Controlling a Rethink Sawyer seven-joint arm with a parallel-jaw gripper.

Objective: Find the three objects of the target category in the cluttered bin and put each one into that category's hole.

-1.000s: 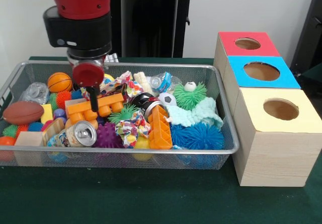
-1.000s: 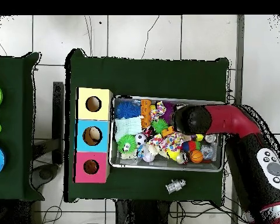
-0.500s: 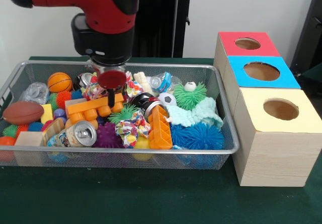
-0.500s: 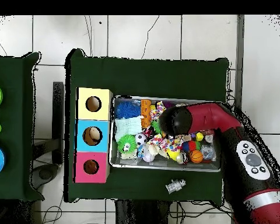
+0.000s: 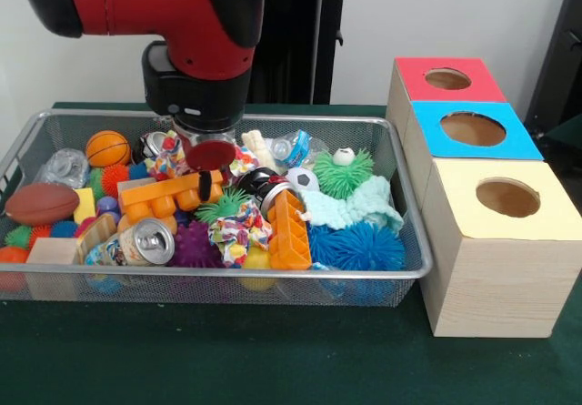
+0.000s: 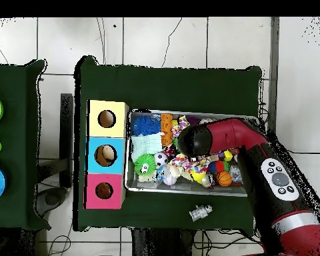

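The wire mesh bin (image 5: 218, 275) is full of mixed toys; it also shows in the overhead view (image 6: 189, 192). My gripper (image 5: 207, 176) hangs low over the bin's middle left, just above a long orange block (image 5: 168, 196). The arm's head (image 6: 196, 140) covers it from above. A yellow rounded toy (image 5: 257, 258) shows partly under a patterned cloth at the near rim. Another yellow toy (image 6: 197, 177) lies by the bin's robot-side wall, hidden by the arm in the front view. No duckling shows clearly.
Three wooden boxes with holes stand beside the bin, topped red (image 5: 447, 79), blue (image 5: 473, 129) and yellow (image 5: 507, 197). The bin also holds a can (image 5: 145, 241), a brown football (image 5: 41, 203), blue spiky balls (image 5: 359, 246) and an upright orange block (image 5: 289, 232). A small silver object (image 6: 201, 213) lies outside the bin.
The arm has swung from the bin's left part toward its middle, rightward in the front view. The gripper now sits over the long orange block. The toys have not visibly moved.
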